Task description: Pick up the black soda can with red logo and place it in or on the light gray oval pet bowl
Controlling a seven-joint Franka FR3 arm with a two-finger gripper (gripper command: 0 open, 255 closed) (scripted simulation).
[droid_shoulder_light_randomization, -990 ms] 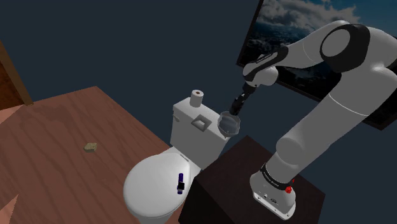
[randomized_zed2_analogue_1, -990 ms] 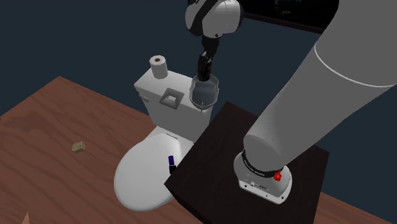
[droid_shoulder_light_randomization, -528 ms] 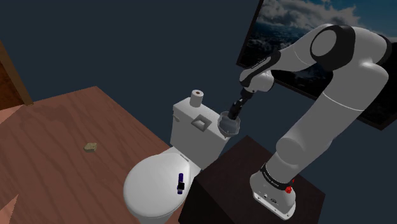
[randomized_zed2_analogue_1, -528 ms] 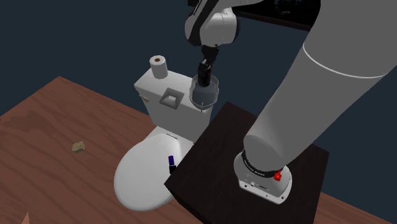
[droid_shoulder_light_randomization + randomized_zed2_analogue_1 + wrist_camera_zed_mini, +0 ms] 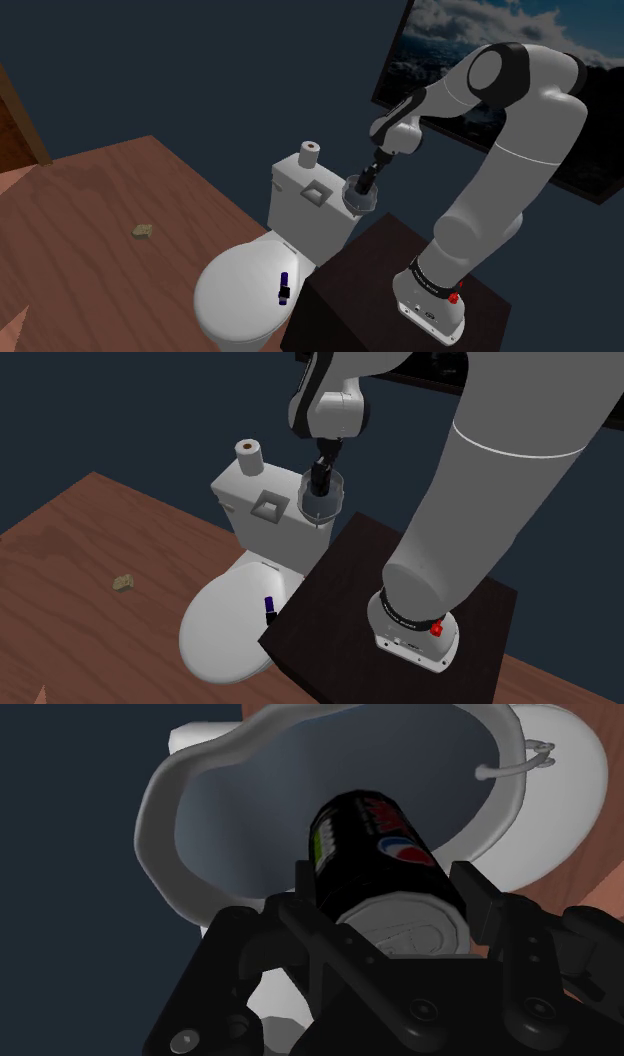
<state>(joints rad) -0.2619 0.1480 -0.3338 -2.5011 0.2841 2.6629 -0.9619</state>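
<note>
soda can (image 5: 375, 869), black with red lettering, is clasped on both sides by the fingers of the pincer (image 5: 390, 909). its far end sits inside the rim of the light grey pet bowl (image 5: 160, 814). we cannot tell whether the can's base touches the bowl's floor.

the bowl (image 5: 358, 197) rests on the end of the toilet tank (image 5: 300, 195) nearest the stand (image 5: 370, 290), well apart from the toilet roll (image 5: 309, 153) at the tank's other end.

change noted: a second ago the pincer (image 5: 368, 180) hung above the bowl. it has since come down until its tip sits within the rim, seen also in the second exterior view (image 5: 320, 480). the bowl (image 5: 322, 504) has not shifted.

we judge the carry complete and the placing step nearly so, with release and withdrawal outstanding. the can enters on a slant, so on release it may roll or settle against the bowl's wall. the bowl's position at the tank's end calls for a gentle, straight retreat.
</note>
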